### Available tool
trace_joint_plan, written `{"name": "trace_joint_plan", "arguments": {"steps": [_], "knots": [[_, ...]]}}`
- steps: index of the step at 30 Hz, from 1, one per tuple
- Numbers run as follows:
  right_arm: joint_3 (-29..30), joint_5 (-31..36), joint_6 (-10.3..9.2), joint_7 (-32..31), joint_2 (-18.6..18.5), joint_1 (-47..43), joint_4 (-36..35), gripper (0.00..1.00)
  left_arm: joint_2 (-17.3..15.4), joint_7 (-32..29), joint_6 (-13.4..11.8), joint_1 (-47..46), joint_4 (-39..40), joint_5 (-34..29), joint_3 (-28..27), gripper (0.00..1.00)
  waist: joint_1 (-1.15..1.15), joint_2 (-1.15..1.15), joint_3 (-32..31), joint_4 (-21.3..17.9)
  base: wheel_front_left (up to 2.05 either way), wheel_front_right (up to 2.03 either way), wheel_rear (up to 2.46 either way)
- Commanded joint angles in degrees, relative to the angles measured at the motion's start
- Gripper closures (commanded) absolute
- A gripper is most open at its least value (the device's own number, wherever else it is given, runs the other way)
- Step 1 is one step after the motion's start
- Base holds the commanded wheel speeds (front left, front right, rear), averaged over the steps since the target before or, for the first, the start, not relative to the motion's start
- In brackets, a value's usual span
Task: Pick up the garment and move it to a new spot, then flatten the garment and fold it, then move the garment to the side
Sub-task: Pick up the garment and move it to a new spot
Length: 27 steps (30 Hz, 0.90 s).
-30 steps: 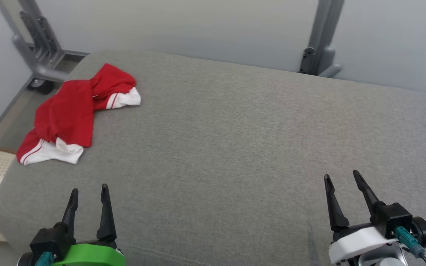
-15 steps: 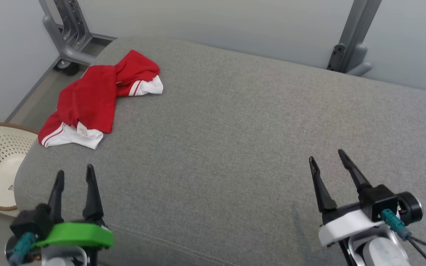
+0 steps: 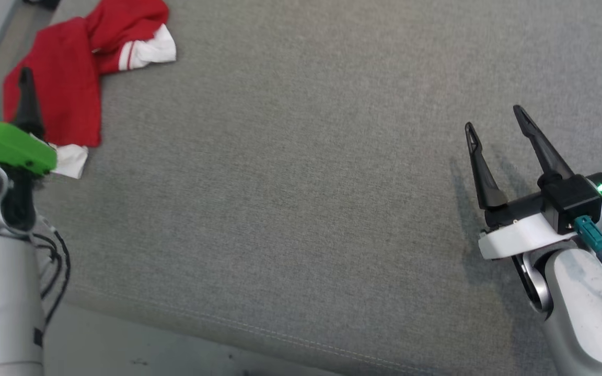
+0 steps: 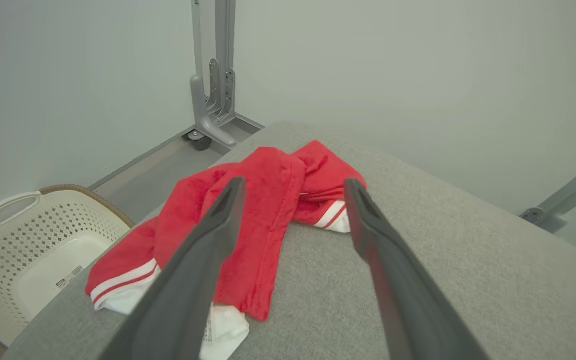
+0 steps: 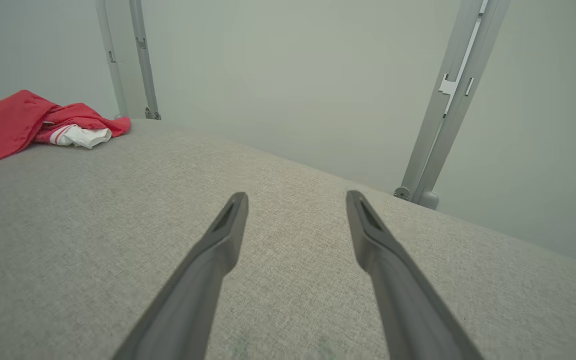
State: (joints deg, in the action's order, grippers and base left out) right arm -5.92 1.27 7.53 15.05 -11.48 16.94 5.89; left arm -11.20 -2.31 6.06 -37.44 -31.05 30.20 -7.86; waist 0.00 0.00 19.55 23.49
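Head has tipped down and my left gripper (image 4: 294,184) is on its way to the garment (image 3: 66,78), fingers spread and empty, still above and short of it. It lies crumpled at the upper left of the head view, by the cushion (image 3: 301,198) edge. I reckon a shallow pinch could nudge it off toward the basket (image 4: 13,225), or catch one layer only. My right gripper (image 3: 494,117), centre right, is open too, well apart. Nothing blocks the reach.

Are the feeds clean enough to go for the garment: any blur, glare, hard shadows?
Head view: blurred around the moving left gripper, evenly lit, only a soft shadow beside the right gripper on the grey cushion. Left wrist view: red garment crisp, the near fingers slightly soft. Right wrist view: no glare.
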Motion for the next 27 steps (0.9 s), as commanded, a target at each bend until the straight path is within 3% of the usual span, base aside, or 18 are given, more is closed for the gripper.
{"name": "trace_joint_plan", "arguments": {"steps": [1, 7, 16, 17, 18, 23, 27], "knots": [[-0.72, 0.56, -0.08, 0.15, -0.72, 2.50, 0.03, 0.00, -2.18, -2.52, 0.10, -5.21, -3.37, 0.72, -0.25, 0.00, 0.00, 0.00, 15.88, -6.68, 0.00, 0.00, 0.00], [-3.39, 0.49, -0.08, 0.16, -0.29, 5.65, -0.10, 0.00, -6.77, -7.21, -1.71, -15.60, -15.01, 3.35, -2.72, 0.00, 0.00, 0.00, 19.65, -9.53, 0.00, 0.00, 0.00], [-3.27, -0.18, -0.11, -0.18, -0.41, 5.38, 1.07, 0.00, -10.75, -8.77, -2.96, -19.45, -27.62, -0.20, 0.02, 0.00, 0.00, 0.00, 19.59, -12.56, 0.00, 0.00, 0.00], [-2.80, -0.24, -0.11, -0.21, 0.01, 5.44, 1.07, 0.00, -10.76, -9.54, -2.65, -19.72, -29.63, 0.42, -0.05, 0.85, 0.00, 0.00, 19.07, -12.71, 0.00, 0.00, 0.00], [-2.72, -0.28, -0.11, -0.22, 0.28, 5.34, 1.16, 0.00, -10.82, -9.75, -2.43, -19.67, -30.37, 0.54, 0.03, 1.00, 0.00, 0.00, 18.67, -12.75, 0.00, 0.00, 0.00], [-3.11, -0.62, -0.09, -0.24, 1.62, 3.95, 1.67, 0.00, -13.57, -7.44, -3.05, -21.03, -31.82, 0.00, -0.03, 1.00, 0.00, 0.00, 15.87, -12.69, 0.00, 0.00, 0.00], [-2.91, -1.21, -0.09, -0.04, 2.82, 3.42, 1.48, 0.00, -15.03, -4.29, -1.76, -22.68, -30.33, -0.50, 0.47, 1.00, 0.00, 0.00, 12.95, -12.64, 0.00, 0.00, 0.00]]}}
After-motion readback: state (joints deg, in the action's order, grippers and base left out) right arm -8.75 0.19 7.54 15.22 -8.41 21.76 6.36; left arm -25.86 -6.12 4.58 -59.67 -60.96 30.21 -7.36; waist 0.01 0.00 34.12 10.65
